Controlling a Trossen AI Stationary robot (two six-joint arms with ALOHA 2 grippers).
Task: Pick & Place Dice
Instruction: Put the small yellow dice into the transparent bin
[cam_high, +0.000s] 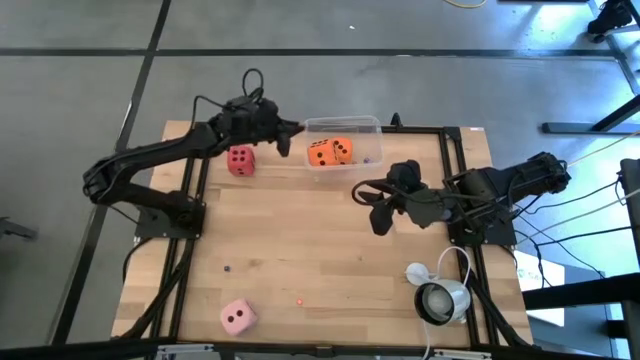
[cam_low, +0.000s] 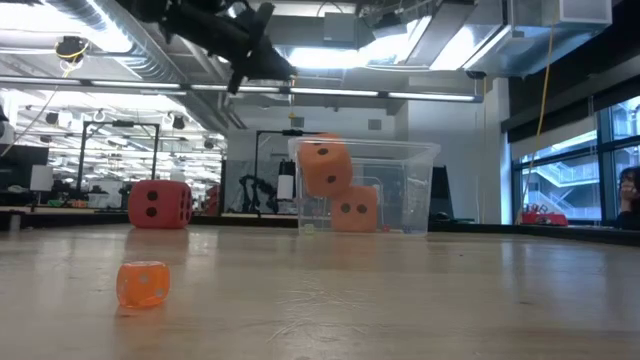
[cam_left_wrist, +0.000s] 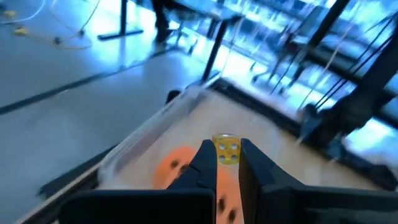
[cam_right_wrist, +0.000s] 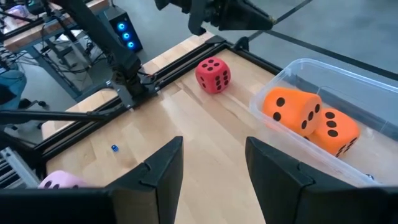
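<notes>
Two orange dice (cam_high: 330, 152) lie in a clear plastic box (cam_high: 372, 124) at the table's far edge, one leaning on the other (cam_right_wrist: 292, 110). The red die (cam_high: 241, 160) rests on the table left of the box. The pale pink die (cam_high: 237, 317) sits near the near edge. My left gripper (cam_left_wrist: 227, 154) hovers above the box's left end (cam_high: 296, 128), shut on a small yellow die (cam_left_wrist: 227, 149). My right gripper (cam_right_wrist: 214, 163) is open, above bare table right of centre (cam_high: 380, 212), and touches nothing. My left gripper pinches the small yellow die (cam_left_wrist: 227, 144) between its two fingertips (cam_left_wrist: 206, 155). It reaches in from the table's left, slanting down toward the box. The die is lifted clear, above the orange dice in the box.
A tiny orange die (cam_low: 143, 283) lies on the table close to the low camera. A white cup-like object with a cord (cam_high: 440, 298) sits at the near right corner. Black rails (cam_high: 190, 210) run along the table's sides. Bare wood lies in the middle.
</notes>
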